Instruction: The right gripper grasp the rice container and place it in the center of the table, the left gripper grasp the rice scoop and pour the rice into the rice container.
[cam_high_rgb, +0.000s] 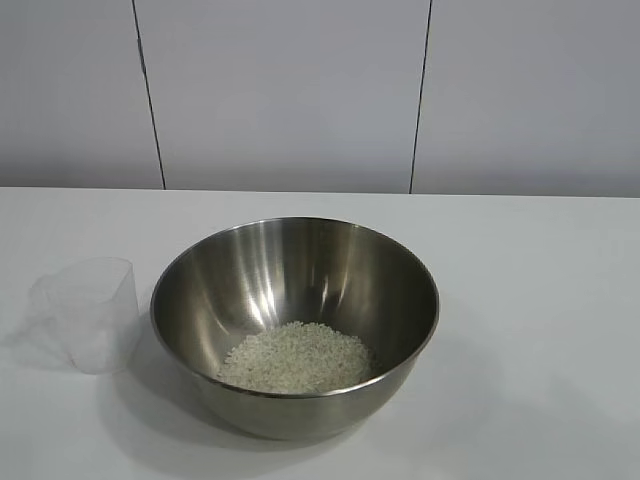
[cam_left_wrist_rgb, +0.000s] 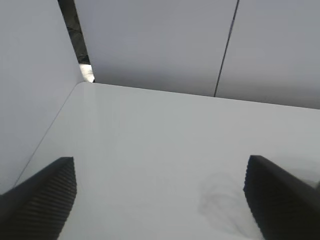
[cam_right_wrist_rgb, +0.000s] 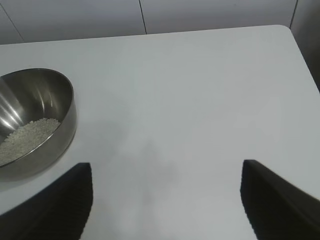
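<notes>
1. Exterior view: the rice container (cam_high_rgb: 294, 325), a large shiny steel bowl, stands on the white table (cam_high_rgb: 540, 300) a little left of the frame's centre, in its lower half. The rice (cam_high_rgb: 297, 358) lies as a whitish heap at the bottom of the bowl, toward the near side. The rice scoop (cam_high_rgb: 88, 312), a clear plastic cup, stands upright at the lower left of the frame, just beside the bowl's left wall; whether the two touch cannot be told. No arm shows in this view

2. Left wrist view: the left gripper (cam_left_wrist_rgb: 160, 200) has its two black ribbed fingers (cam_left_wrist_rgb: 42, 200) spread wide, one at the lower left corner and one at the lower right, with nothing between them but bare table (cam_left_wrist_rgb: 150, 140). Grey wall panels fill the upper part of the frame

3. Right wrist view: the right gripper (cam_right_wrist_rgb: 165, 200) is also spread, its fingers (cam_right_wrist_rgb: 55, 205) at the two lower corners, holding nothing. The rice container (cam_right_wrist_rgb: 37, 125) sits at the left edge of the frame, mid-height, apart from the fingers, with rice (cam_right_wrist_rgb: 25, 140) visible inside. The table (cam_right_wrist_rgb: 200, 90) fills the rest
</notes>
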